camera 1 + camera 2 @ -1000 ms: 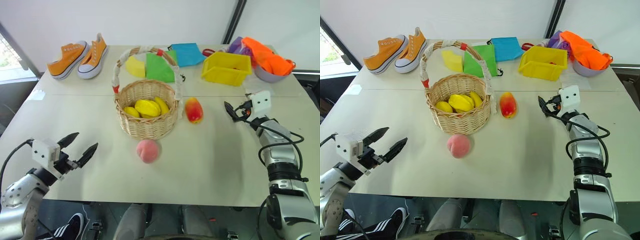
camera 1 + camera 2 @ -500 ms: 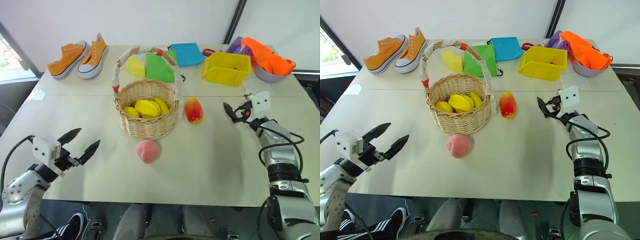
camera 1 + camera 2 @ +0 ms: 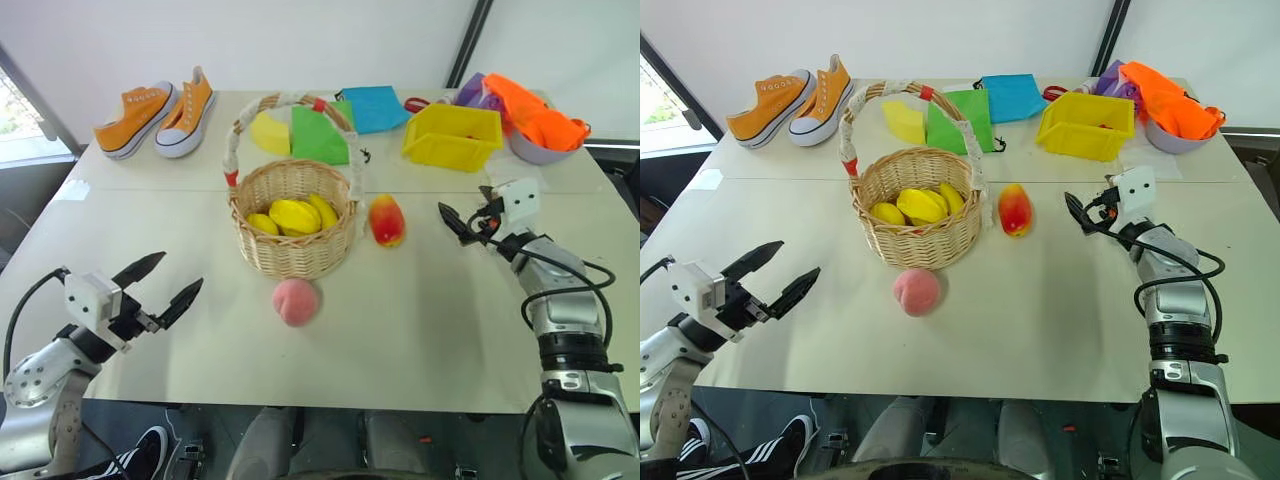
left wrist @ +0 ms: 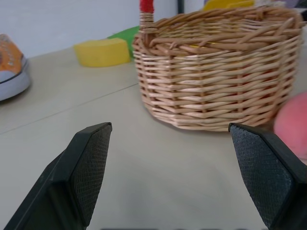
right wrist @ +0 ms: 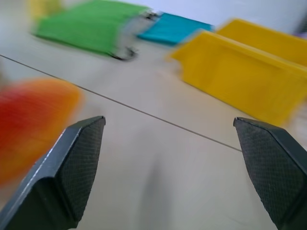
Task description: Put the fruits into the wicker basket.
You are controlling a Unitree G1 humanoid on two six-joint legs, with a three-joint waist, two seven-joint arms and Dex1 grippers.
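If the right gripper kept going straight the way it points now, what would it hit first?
Most likely the yellow bin. The open right gripper points across the table toward its left end, nothing lies between them, and the wicker basket is off to the left. Depth is uncertain.

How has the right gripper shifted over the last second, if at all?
Yes. The right gripper has moved toward the oval red-orange-yellow mango, narrowing the gap between them; the mango and the yellow plastic bin behind it have stayed put. Its fingers are open and empty.

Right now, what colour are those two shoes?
Orange with white soles, clearest from the left eye view.
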